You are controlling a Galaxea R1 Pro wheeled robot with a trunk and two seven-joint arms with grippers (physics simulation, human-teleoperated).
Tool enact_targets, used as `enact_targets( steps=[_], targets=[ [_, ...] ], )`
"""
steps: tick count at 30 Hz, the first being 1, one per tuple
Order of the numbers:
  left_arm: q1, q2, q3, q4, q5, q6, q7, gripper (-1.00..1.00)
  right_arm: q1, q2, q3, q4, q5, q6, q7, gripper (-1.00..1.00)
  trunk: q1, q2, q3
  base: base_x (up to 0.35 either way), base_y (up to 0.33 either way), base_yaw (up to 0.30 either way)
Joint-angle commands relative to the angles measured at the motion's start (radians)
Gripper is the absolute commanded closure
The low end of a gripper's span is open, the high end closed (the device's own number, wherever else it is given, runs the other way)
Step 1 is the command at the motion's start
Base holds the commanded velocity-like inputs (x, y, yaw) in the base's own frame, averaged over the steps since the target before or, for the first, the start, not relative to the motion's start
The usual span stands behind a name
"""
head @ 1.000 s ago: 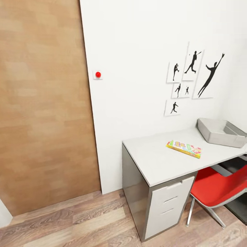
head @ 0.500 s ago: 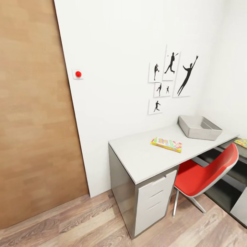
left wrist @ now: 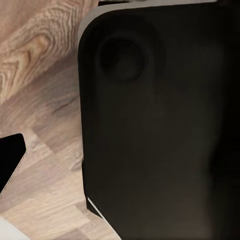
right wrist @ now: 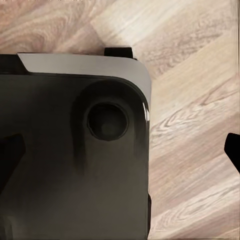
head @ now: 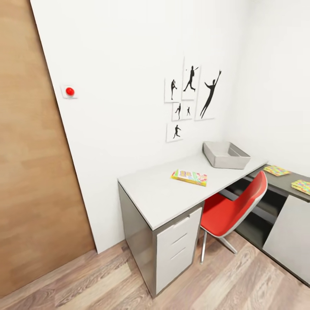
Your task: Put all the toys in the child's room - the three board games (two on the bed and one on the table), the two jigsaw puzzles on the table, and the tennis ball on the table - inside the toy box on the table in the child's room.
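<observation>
The pale-topped table point(head: 150, 193) with white drawers stands against the white wall under the baseball-player prints. A flat green-yellow-red board game box point(head: 189, 177) lies near its middle. The pale grey toy box point(head: 225, 155) sits at the table's far end, and its inside is partly visible from here. Two flat jigsaw puzzles point(head: 276, 170) point(head: 301, 186) with many small coloured pieces lie on the lower dark grey desk to the right. My left gripper point(left wrist: 120, 160) and right gripper point(right wrist: 120, 150) hang over the plank floor beside my dark base, with fingertips point(left wrist: 10, 160) point(right wrist: 232, 147) at the frame edges and nothing between them.
A red chair point(head: 230, 211) is tucked under the table's right part. The lower dark grey desk point(head: 284, 181) runs along the right wall. A wooden door point(head: 30, 172) fills the left, with a red button point(head: 69, 91) on the wall beside it. Plank floor point(head: 107, 280) lies in front.
The head view has swung to the right, so everything slid left in the picture. The dark desk with the two puzzles has come into view. Nothing on the table moved.
</observation>
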Motion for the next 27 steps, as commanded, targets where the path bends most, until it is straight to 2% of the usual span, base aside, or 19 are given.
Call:
enact_targets(
  steps=[1, 18, 27],
  targets=[
    [0.001, 0.000, 0.000, -0.002, 0.000, 0.000, 0.001, -1.00, 0.000, 0.000, 0.000, 0.000, -0.001, 0.001, 0.000, -1.00, 0.000, 0.000, -0.001, 0.000, 0.000, -0.278],
    [-0.039, -0.015, 0.002, -0.005, 0.004, 0.006, 0.000, -1.00, -0.016, -0.009, -0.001, -0.006, -0.002, 0.010, 0.000, -1.00, 0.000, 0.000, -0.011, 0.000, 0.000, -0.277],
    [-0.091, -0.033, 0.003, -0.006, 0.007, 0.010, 0.002, -1.00, -0.055, -0.015, -0.001, -0.007, -0.003, 0.094, 0.001, -1.00, 0.000, 0.000, -0.018, 0.000, 0.000, -0.263]
  ],
)
